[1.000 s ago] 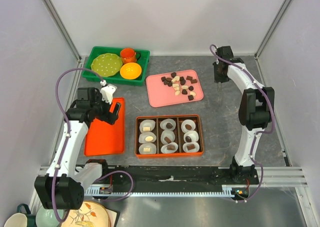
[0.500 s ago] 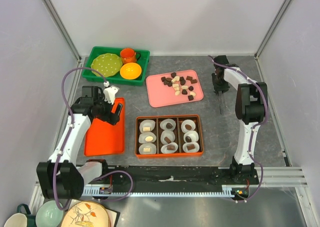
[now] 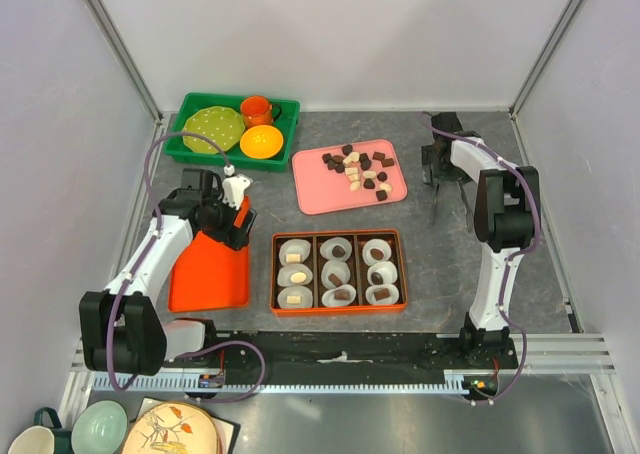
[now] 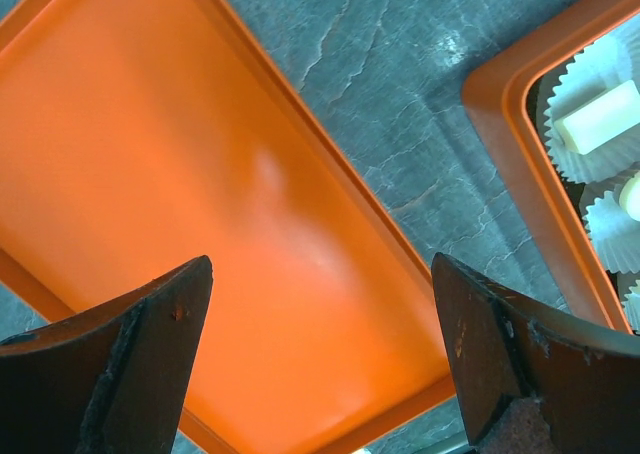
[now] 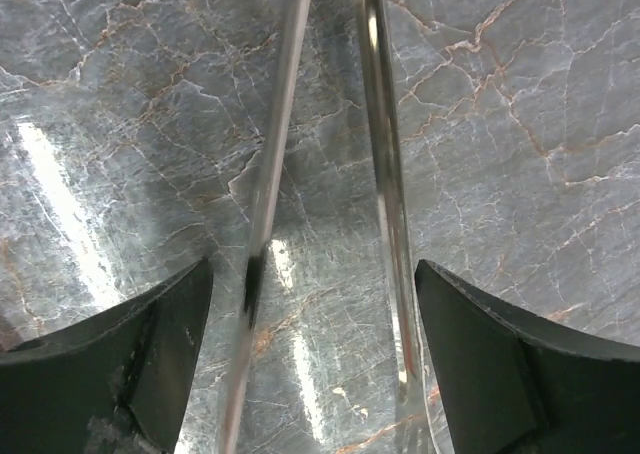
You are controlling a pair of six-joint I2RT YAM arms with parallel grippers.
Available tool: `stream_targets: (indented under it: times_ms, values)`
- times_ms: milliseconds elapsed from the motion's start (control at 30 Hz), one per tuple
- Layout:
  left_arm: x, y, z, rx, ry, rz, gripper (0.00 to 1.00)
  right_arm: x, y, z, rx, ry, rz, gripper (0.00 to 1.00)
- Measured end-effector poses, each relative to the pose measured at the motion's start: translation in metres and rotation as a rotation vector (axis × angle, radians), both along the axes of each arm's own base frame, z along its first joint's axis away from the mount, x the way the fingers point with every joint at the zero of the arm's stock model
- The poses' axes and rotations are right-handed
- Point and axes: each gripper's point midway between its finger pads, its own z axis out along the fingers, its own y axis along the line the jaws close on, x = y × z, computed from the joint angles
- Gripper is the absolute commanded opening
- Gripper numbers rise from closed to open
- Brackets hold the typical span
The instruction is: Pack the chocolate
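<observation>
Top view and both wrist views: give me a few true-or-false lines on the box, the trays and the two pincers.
1. The box holds nine paper cups, three by three. True.
2. The pink tray lies bare. False: chocolate pieces are scattered on it.
3. The left pincer is shut on a chocolate. False: it is open and empty, above the orange tray.
4. The right pincer is open around the two arms of the metal tongs. True.
5. The green tray holds a plate, a cup and a bowl. True.
</observation>
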Motion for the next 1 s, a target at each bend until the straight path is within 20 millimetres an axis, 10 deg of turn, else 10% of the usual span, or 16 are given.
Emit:
stream_targets:
  times_ms: [400,533,800,1000]
  values:
    - [0.000,-0.007,-0.021,0.059,0.030,-0.036,0.98,-0.011,-0.016,0.015,-0.064,-0.064,-0.078,0.91]
    - [0.002,-0.012,-0.029,0.089,0.040,-0.051,0.98,-0.017,-0.020,0.074,-0.045,-0.263,-0.153,0.86]
    - [0.004,-0.021,-0.041,0.110,0.063,-0.051,0.93,-0.039,0.039,0.293,0.165,-0.909,-0.065,0.82]
    - [0.009,-0.019,-0.056,0.129,0.094,-0.024,0.69,-0.054,0.063,0.290,0.235,-0.920,0.006,0.78]
